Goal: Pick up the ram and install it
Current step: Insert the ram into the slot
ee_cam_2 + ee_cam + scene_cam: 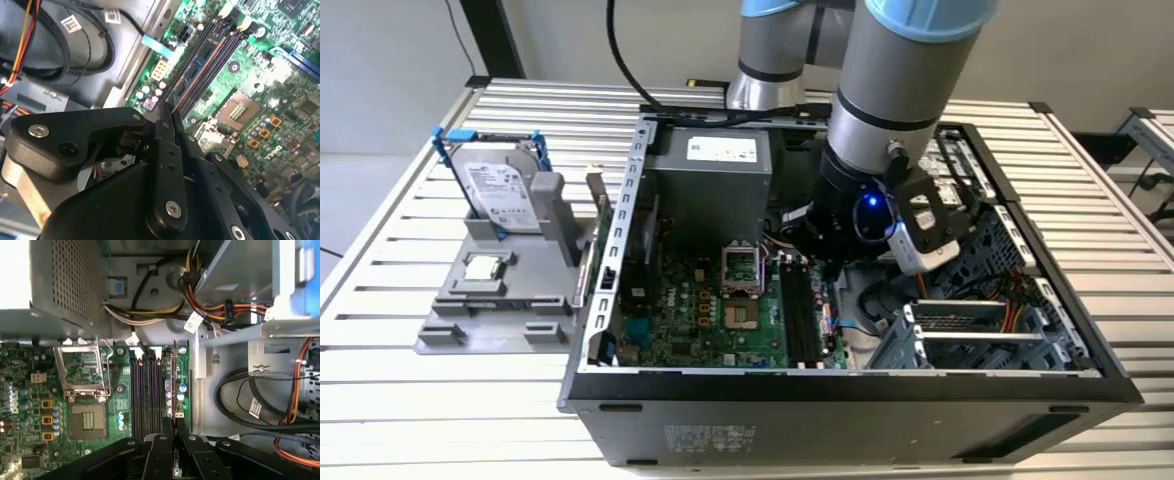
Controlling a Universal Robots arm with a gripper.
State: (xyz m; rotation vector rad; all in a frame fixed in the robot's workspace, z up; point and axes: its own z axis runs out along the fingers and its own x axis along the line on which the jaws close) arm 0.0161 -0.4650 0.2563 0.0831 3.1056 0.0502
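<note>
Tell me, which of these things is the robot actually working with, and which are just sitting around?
In use: the gripper, closed on the ram, at the motherboard's memory slots.
Lying about: the hard drive; the processor chip; the grey stand holding both.

The computer case (854,405) sits on the table (400,400). The motherboard (707,320) lies inside, and the ram (174,380) hangs over it, pinched by the gripper (175,436) above. At the exterior view's left stands the hard drive (496,190) (the processor chip (483,267) lies just before it).
</note>
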